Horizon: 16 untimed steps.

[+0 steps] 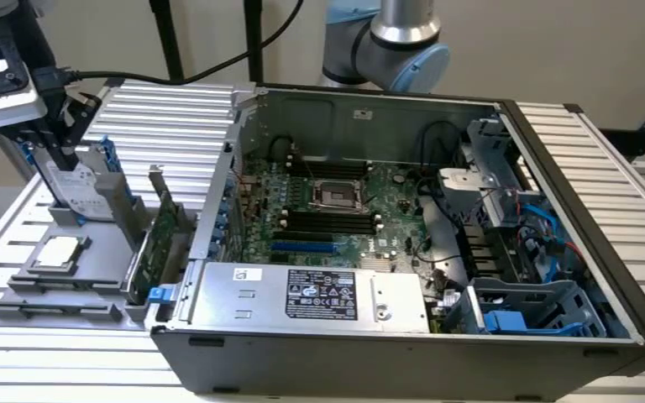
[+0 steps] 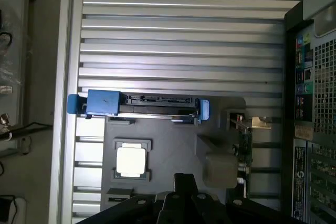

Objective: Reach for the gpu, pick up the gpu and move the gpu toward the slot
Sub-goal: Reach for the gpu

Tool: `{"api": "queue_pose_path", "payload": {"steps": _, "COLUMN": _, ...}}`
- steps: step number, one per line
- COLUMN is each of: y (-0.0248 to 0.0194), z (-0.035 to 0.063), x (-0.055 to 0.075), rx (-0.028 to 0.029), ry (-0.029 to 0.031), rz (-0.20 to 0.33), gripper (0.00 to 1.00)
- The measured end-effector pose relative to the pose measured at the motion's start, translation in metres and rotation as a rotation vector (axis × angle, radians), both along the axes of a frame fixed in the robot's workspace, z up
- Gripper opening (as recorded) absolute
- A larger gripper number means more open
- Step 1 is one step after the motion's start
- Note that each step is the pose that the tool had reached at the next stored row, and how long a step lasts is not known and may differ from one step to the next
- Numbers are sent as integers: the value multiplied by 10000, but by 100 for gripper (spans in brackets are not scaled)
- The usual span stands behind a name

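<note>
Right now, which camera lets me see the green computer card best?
The exterior view. There the gpu stands on edge in the gray holder beside the computer case, showing its green face and silver bracket. The wrist view looks down on the gpu, so there you see its thin top edge.

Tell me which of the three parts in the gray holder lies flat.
The small square silver chip: it lies flat, face up, while the blue-framed hard drive and the green gpu card stand on edge.
</note>
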State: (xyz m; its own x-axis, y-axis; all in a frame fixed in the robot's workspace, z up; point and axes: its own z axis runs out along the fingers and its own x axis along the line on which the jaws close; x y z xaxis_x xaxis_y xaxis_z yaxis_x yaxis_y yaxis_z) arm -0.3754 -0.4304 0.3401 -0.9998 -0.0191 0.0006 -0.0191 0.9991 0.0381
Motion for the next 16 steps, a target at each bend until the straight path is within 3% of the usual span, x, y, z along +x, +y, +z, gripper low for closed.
{"api": "queue_pose_path", "payload": {"steps": 11, "y": -189, "z": -1, "x": 420, "rx": -12, "ry": 26, "rz": 0, "gripper": 11}}
{"api": "queue_pose_path", "payload": {"steps": 16, "y": -260, "z": -14, "x": 608, "rx": -44, "ry": 26, "rz": 0, "gripper": 11}}
